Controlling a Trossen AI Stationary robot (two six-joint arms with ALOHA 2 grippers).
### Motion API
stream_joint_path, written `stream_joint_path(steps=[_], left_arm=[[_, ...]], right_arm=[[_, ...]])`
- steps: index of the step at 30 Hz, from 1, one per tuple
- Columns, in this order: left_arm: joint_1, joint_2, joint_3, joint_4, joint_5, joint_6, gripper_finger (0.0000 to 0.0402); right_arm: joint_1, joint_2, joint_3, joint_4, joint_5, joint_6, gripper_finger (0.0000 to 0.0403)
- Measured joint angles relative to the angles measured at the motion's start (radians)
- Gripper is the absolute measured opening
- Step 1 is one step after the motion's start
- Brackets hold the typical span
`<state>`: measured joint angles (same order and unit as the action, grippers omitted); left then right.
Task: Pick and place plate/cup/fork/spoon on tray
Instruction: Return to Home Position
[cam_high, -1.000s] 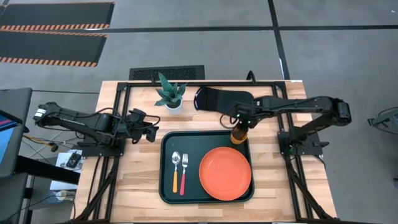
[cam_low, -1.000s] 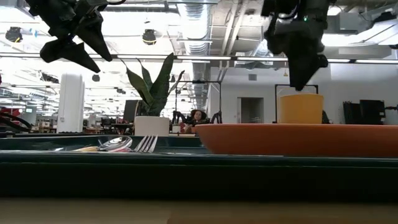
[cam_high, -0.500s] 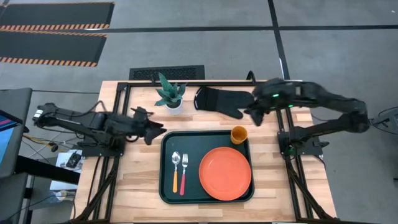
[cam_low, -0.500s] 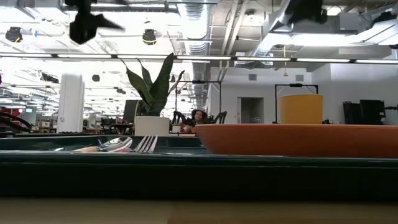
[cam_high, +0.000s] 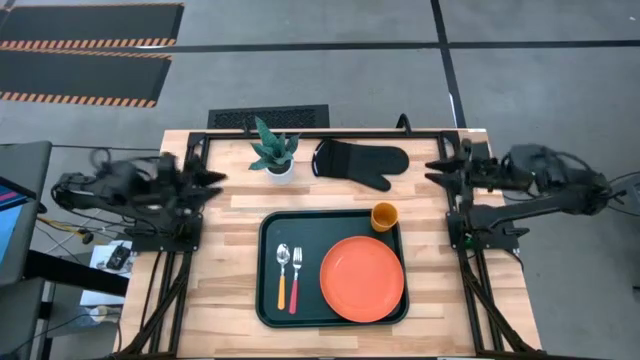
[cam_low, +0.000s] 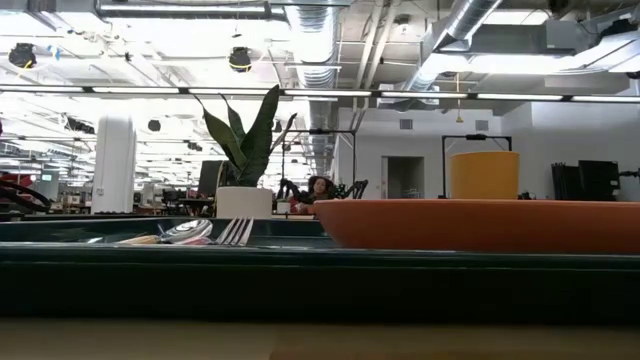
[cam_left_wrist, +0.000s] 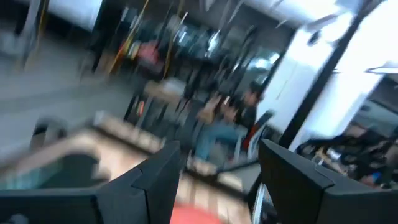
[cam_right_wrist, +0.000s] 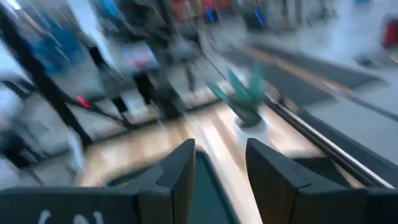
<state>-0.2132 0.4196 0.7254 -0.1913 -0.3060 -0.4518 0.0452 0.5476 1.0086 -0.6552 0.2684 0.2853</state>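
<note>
The dark tray (cam_high: 266, 300) lies mid-table. On it rest the orange-red plate (cam_high: 362, 278), the orange-yellow cup (cam_high: 384, 216) upright at its far right corner, the spoon (cam_high: 282, 275) and the red-handled fork (cam_high: 296, 278) side by side at its left. In the low view the cup (cam_low: 484, 175) stands behind the plate (cam_low: 480, 222). My left gripper (cam_high: 205, 180) is open and empty above the table's far left part, its fingers apart in its wrist view (cam_left_wrist: 217, 180). My right gripper (cam_high: 440, 170) is open and empty at the far right, as its wrist view (cam_right_wrist: 221, 180) shows.
A potted plant (cam_high: 272, 152) and a black oven mitt (cam_high: 360, 162) sit on the table behind the tray. Black frame rails run along the table's left, right and far edges. Bare wood lies left and right of the tray.
My right gripper has risen from just above the cup and drawn back toward the table's far right edge. My left gripper has risen and pulled back toward the left edge. Both have left the low view. The cup and the other things stay put on the tray.
</note>
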Motion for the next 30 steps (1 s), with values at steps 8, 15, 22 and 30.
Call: stream_joint_path(steps=[8, 15, 22, 30], left_arm=[[-0.011, -0.175, -0.070, -0.014, -0.004, 0.160, 0.0203], [-0.011, -0.393, -0.245, -0.036, -0.039, 0.113, 0.0203], [-0.011, -0.410, -0.253, -0.041, 0.005, 0.126, 0.0203], [-0.011, -0.418, -0.382, 0.001, 0.013, 0.106, 0.0203]], right_arm=[[0.122, -0.225, -0.450, 0.488, 0.066, 0.009, 0.0168], [0.181, -0.435, -0.512, 0.503, 0.133, -0.064, 0.0165], [0.176, -0.540, -0.466, 0.319, 0.212, -0.137, 0.0166], [0.174, -0.546, -0.708, 0.519, 0.240, -0.088, 0.0164]])
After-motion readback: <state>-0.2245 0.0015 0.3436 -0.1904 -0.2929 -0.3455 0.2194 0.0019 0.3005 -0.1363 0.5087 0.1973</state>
